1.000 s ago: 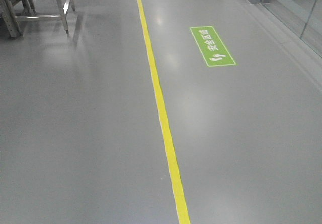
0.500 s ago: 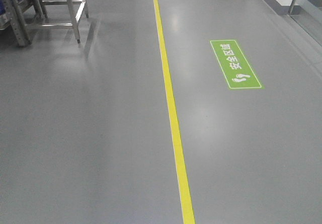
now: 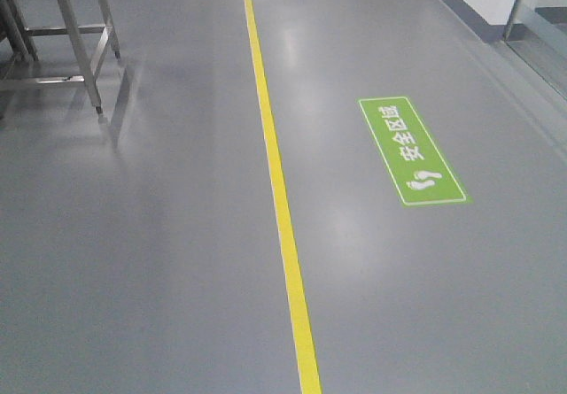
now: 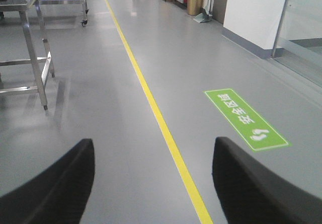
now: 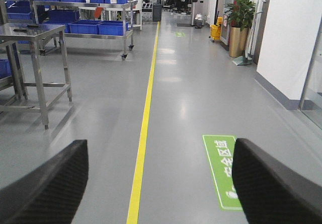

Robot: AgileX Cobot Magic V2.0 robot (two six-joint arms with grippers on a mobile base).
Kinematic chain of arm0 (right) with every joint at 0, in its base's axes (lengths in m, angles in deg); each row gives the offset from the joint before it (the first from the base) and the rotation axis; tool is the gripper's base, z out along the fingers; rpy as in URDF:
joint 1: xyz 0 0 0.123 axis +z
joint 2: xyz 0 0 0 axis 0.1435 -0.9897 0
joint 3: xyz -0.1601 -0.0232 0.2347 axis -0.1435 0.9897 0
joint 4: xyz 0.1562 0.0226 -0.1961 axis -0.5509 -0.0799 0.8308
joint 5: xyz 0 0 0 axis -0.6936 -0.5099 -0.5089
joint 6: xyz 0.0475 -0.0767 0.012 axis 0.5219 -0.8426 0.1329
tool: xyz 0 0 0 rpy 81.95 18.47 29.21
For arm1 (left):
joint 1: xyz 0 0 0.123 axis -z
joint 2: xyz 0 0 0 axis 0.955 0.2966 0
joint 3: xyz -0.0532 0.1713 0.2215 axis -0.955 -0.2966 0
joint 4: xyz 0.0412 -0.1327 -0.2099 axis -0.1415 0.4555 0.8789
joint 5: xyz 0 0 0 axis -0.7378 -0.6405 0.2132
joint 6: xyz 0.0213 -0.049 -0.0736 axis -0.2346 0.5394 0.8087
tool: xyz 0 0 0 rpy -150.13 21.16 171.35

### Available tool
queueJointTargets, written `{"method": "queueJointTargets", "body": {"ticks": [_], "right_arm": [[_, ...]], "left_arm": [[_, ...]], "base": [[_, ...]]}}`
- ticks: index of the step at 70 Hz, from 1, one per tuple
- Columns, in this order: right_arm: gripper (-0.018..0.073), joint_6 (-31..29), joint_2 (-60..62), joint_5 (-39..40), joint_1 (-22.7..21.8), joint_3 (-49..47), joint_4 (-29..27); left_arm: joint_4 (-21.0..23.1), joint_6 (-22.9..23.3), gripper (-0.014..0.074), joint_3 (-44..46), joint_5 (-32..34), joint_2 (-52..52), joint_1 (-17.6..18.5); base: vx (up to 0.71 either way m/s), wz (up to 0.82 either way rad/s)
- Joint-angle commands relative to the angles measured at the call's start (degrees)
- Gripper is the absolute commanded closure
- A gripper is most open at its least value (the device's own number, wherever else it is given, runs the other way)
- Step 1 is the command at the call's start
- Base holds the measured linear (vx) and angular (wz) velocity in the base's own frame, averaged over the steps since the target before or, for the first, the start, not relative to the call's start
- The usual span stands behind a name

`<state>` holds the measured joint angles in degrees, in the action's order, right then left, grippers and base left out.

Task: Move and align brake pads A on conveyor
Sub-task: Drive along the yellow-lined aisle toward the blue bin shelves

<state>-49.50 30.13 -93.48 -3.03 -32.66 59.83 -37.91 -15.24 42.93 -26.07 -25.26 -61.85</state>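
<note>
Brake pads A and the conveyor are out of every view, with a yellow line (image 3: 275, 173) on grey floor (image 3: 133, 261) ahead, so we judge this the approach step: left gripper (image 4: 153, 151) and right gripper (image 5: 160, 151) gape wide, empty, and next we must find them.

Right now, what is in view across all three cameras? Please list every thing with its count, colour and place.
floor: one, grey, everywhere
line: one, yellow, along the floor
sign: one near, green with white marks, on the floor right of the line
table: one near, steel, left of the line
bins: several, blue, on a wheeled rack far left
wall: one, white, right side
plant: one, green, by the wall
bucket: one, yellow, beside the plant
brake pads, conveyor: none in view
left gripper: one, black, open, empty
right gripper: one, black, open, empty
</note>
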Motion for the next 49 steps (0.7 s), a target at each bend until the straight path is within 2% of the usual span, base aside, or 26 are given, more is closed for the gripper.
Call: {"method": "queueJointTargets", "body": {"ticks": [1,49], "right_arm": [[0.0000,-0.56,-0.50,4.08,-0.38,-1.66,0.05],[0.0000,-0.56,-0.50,4.08,-0.38,-1.66,0.05]], "left_arm": [[-0.11,0.02,0.0126,1.27,3.91,0.52,0.14],[-0.11,0.02,0.0126,1.27,3.88,0.52,0.14]], "base": [[0.71,0.02],[0.75,0.19]]}}
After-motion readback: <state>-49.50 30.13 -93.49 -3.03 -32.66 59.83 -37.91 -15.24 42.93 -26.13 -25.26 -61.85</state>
